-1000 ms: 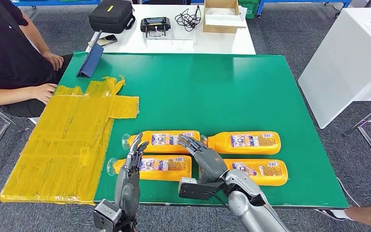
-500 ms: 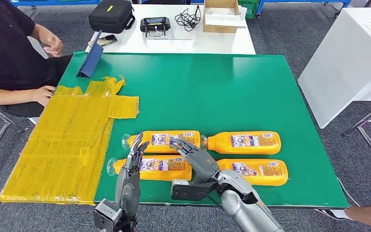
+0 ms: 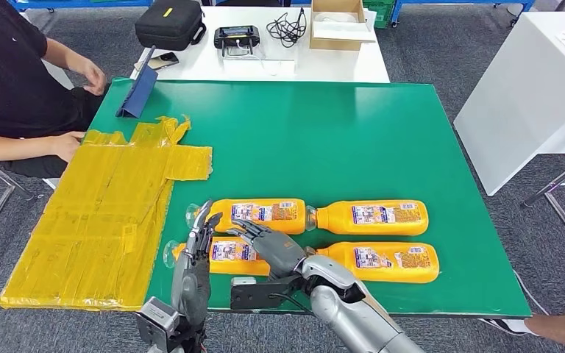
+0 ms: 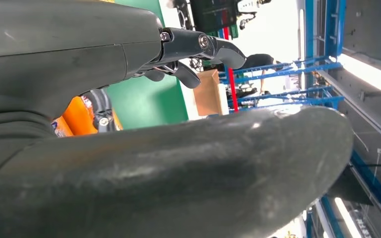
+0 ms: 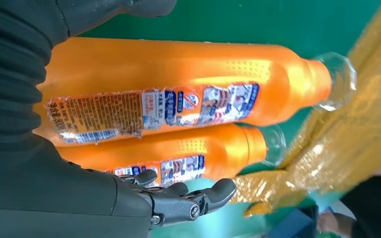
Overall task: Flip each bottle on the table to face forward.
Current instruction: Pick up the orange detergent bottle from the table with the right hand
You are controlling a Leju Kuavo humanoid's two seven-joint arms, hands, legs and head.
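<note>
Four orange bottles lie on their sides on the green tabletop [image 3: 353, 140], two by two, necks to the robot's left, close to the near edge. The robot's right hand [image 3: 268, 245] hovers low over the near-left bottle [image 3: 224, 257], fingers [image 5: 188, 196] spread and grasping nothing; whether it actually touches the bottle I cannot tell. The left hand [image 3: 200, 239] stands edge-up at that bottle's neck end, fingers extended and released, holding nothing either. Just behind lies the far-left bottle [image 3: 254, 213], and to the right the far-right bottle [image 3: 371, 217] and near-right bottle [image 3: 386, 261]. The worry from here, to my eye, is the crowding: the two left bottles lie nearly touching, so rolling the near one could nudge its neighbour round too, or send it toward the tabletop's near edge. The bottles look like smooth, glossy plastic, rounded and tapering to clear caps [image 5: 335, 82], with a dimpled patch near the shoulder, a shape that might well slip under hard fingers or keep rolling past the mark. The paper labels [image 5: 149, 111] look scuffed and torn at the edges, so fingers dragging across could catch them. Crinkled yellow sheeting [image 3: 103, 213] lies beside the necks, wrinkly enough to snag a cap.
</note>
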